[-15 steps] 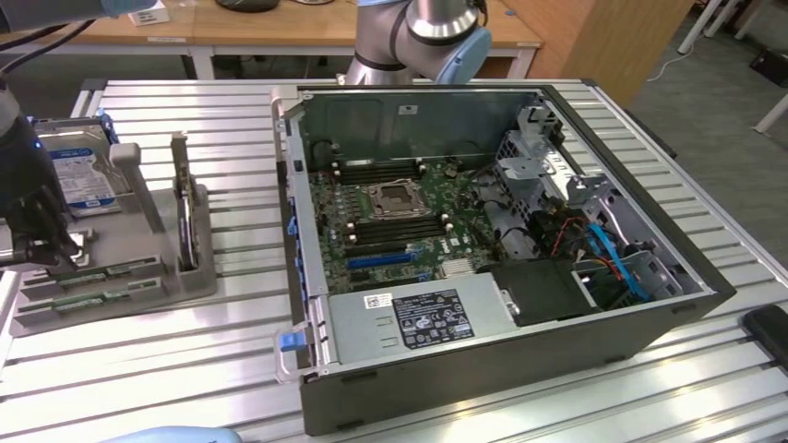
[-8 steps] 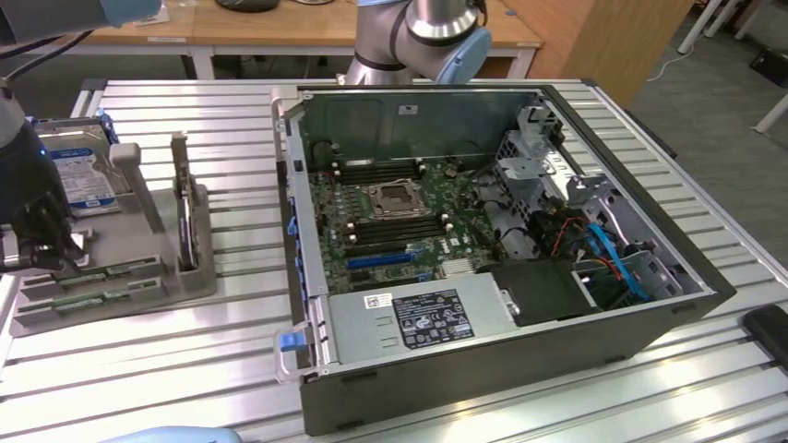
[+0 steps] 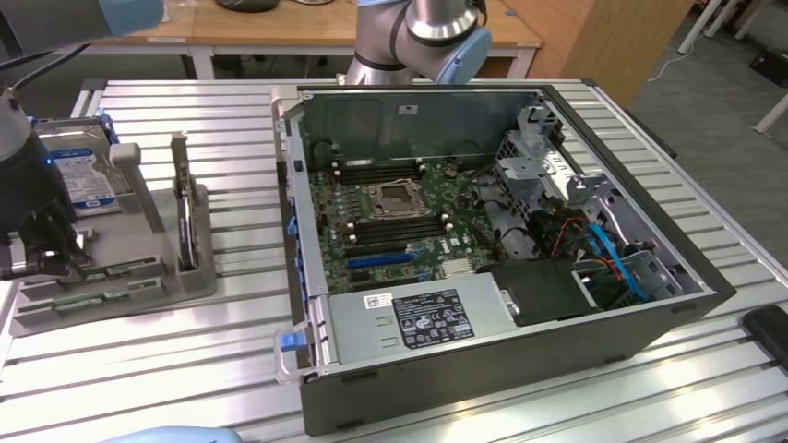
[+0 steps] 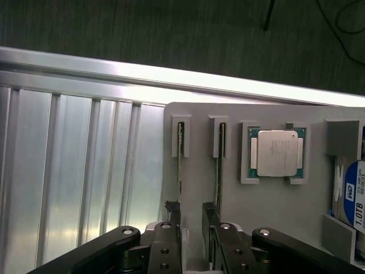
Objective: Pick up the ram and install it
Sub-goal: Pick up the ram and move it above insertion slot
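At holder [image 4: 197,171] edge: gripper [image 4: 192,216] spread near slotted ram [image 4: 180,154], table [image 4: 85,182] alongside

Bright even light, with glare along the aluminium rail [image 4: 171,74]

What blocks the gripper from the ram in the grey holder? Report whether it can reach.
Likely yes. The gripper hangs open just above the grey holder, and nothing covers the ram sticks standing edgewise in their slots. Its alignment is unclear.
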{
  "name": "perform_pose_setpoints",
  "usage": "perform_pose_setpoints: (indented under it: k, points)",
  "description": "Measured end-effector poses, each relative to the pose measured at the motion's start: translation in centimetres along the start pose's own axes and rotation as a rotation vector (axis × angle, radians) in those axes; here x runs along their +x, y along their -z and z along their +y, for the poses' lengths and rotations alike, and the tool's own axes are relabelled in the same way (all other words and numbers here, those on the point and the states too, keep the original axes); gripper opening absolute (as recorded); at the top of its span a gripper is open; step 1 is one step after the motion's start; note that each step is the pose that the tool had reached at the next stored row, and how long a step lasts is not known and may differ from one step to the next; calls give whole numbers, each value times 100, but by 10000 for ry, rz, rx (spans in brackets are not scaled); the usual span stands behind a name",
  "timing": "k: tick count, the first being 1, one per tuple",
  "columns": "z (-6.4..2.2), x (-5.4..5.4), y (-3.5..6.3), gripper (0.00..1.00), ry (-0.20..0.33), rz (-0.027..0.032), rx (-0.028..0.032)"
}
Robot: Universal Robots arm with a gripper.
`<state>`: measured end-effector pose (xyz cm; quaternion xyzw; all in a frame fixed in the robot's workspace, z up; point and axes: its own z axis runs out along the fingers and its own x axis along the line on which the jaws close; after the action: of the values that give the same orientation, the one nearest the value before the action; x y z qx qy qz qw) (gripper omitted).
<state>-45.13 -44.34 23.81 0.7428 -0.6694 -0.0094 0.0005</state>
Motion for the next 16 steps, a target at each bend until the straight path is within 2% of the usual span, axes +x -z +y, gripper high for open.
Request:
perform_pose_setpoints:
  k: [16]
  points:
    - [3,40,-123,30,1,72,124]
